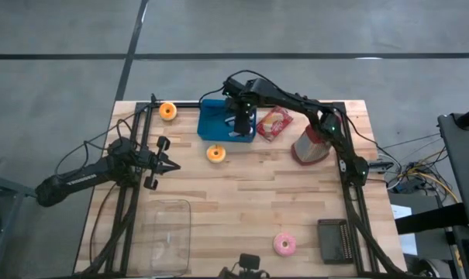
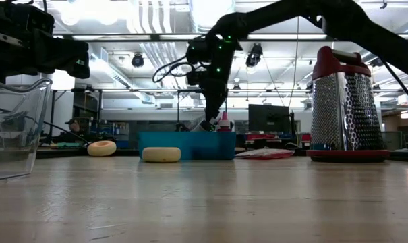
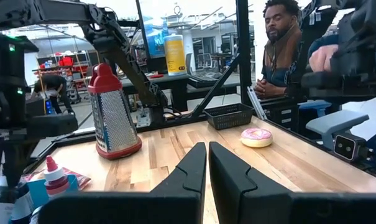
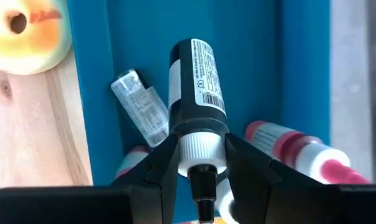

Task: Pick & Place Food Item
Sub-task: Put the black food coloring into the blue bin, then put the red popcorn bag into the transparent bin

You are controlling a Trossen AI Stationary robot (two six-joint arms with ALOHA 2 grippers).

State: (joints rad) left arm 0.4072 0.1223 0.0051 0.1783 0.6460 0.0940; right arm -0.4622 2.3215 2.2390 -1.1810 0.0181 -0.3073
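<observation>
Over the blue bin, our right end effector clamps a dark bottle at its white collar: rigid, light, probably slick. Left end effector idles closed.

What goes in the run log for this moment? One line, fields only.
right gripper: shut on black bottle, over blue bin | left gripper: shut, idle at table's left | orange donut: beside bin

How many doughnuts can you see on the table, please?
3: an orange doughnut at the far-left corner, another orange one just in front of the blue tray, a pink doughnut at the near edge.
</observation>
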